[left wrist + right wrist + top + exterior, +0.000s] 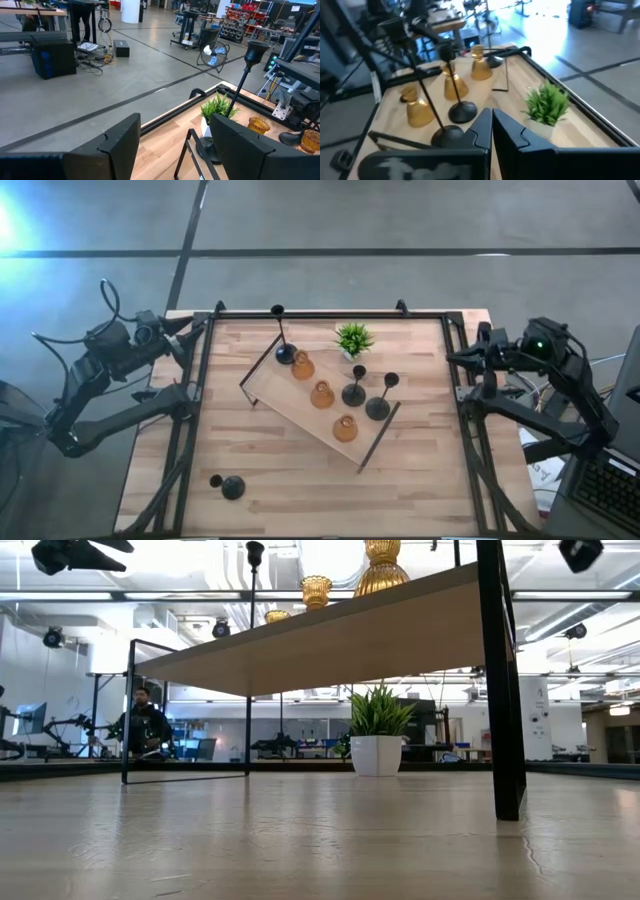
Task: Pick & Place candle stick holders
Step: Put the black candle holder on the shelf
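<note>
tabletop (250, 470): light wood with a black rail frame, fills the centre of the high view.
shelf (278, 390): light wooden raised shelf with black metal legs, set diagonally from upper left to lower right at mid tabletop.
left arm: parked off the tabletop's left edge, upper left of the high view; left pincer (178, 335) has its fingers apart, nothing between them (left wrist view).
right arm: moving at the right edge; right pincer (468, 357) has its fingers together, nothing held (right wrist view).
plant (354, 339): small green potted plant, just above the shelf's upper edge.
amber holders: three in a diagonal row on the shelf (302, 365), (321, 394), (345, 427).
black holders on shelf: one at the shelf's upper-left end (285, 354), two near its right edge (354, 392), (378, 407).
other black holder (232, 487): stands upright on the bare tabletop, lower left, well apart from the shelf.
</note>
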You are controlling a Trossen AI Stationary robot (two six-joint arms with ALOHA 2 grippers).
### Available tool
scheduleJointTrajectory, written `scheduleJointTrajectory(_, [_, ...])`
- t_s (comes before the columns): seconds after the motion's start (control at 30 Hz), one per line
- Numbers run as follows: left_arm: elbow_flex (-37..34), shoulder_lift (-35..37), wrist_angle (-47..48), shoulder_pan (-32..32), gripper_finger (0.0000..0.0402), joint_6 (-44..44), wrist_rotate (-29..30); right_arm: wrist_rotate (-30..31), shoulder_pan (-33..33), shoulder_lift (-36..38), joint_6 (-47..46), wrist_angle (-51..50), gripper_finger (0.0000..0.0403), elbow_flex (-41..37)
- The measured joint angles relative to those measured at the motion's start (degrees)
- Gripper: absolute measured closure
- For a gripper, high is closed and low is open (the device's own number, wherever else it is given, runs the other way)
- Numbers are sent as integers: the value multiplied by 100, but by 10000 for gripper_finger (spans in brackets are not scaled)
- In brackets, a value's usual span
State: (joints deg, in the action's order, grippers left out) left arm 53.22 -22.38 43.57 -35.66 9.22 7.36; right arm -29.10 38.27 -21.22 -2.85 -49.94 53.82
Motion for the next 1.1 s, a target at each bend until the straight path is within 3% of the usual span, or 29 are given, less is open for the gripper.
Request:
scheduleJointTrajectory(0.23, [0, -1, 0, 0, 158, 0, 0, 153, -52, 839, -520, 842, 395, -1001])
scheduleJointTrajectory(0.6, [1, -1, -1, -1, 158, -1, 0, 1237, -50, 2091, -658, 2168, 395, -2520])
scheduleJointTrajectory(0.8, [-1, 1, -2, 0, 158, -1, 2, 1420, -52, 1937, -798, 3507, 395, -3158])
scheduleJointTrajectory(0.9, [0, 1, -2, 0, 158, -1, 2, 1413, -52, 1759, -1300, 4125, 395, -3483])
scheduleJointTrajectory(1.0, [-1, 1, 0, 0, 158, -1, 1, 1403, -54, 1579, -1917, 4266, 394, -3689])
scheduleJointTrajectory(1.1, [-1, 1, 0, 0, 158, -1, 2, 1396, -52, 1470, -1854, 4097, 394, -3829])
